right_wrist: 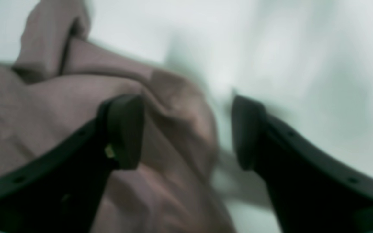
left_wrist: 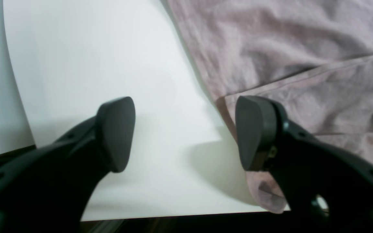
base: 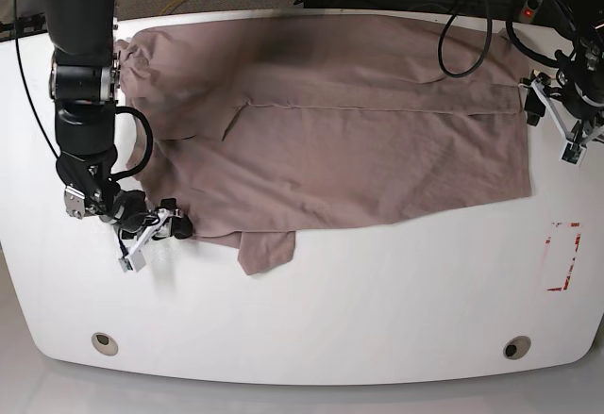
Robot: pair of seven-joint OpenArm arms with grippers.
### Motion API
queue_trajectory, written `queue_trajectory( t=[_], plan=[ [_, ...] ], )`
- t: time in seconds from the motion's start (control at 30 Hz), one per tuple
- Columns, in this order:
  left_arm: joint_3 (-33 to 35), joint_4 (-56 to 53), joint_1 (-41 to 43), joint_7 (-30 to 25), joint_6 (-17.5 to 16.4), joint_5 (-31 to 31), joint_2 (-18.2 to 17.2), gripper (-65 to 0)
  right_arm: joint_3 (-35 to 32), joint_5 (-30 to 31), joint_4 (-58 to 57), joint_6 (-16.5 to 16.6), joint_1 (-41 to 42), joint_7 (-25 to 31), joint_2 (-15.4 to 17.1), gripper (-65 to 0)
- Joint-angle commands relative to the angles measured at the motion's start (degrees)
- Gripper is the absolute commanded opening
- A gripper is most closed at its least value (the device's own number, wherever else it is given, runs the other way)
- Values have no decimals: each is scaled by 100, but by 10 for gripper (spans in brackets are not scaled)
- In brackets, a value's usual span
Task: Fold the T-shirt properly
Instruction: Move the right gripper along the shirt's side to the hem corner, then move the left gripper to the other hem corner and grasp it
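The mauve-brown T-shirt [base: 359,140] lies spread across the white tabletop [base: 377,310]. The left end effector [left_wrist: 186,132], jaws apart, straddles the shirt's edge. The right end effector [right_wrist: 186,132], jaws apart, hovers over the shirt's opposite rumpled edge.

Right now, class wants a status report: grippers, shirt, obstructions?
Left gripper open at T-shirt hem edge. Right gripper open over cloth. Shirt spread on white table, partly folded. Nothing blocking.
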Motion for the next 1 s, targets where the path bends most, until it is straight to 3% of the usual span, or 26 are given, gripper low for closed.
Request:
queue_trajectory(
  t=[0.0, 0.2, 0.37, 0.53, 0.7, 0.77, 0.97],
  plan=[
    [-32, 87, -47, -73, 7, -16, -89, -204, 7, 69, 66, 56, 189, 307, -12, -365],
    [3, 87, -83, -73, 7, -16, -89, -200, -133, 69, 83, 16, 110, 466, -92, -465],
    [56, 70, -390, -73, 7, -16, -98, -197, -142, 69, 83, -19, 101, 562, -100, -650],
    [188, -317, -707, -73, 1243, -16, -98, -167, -142, 69, 83, -19, 101, 554, -100, -650],
    [249, -1214, -1384, -73, 2350, -16, -116, -15, -142, 69, 101, -19, 110, 554, -100, -650],
    [249, -1636, -1560, -82, 2570, -16, -125, 0, -142, 69, 101, -19, 110, 554, -100, -650],
    [258, -2998, -2096, -776, 2579, -16, -230, 0, -142, 69, 101, -19, 93, 554, -100, -650]
  ],
)
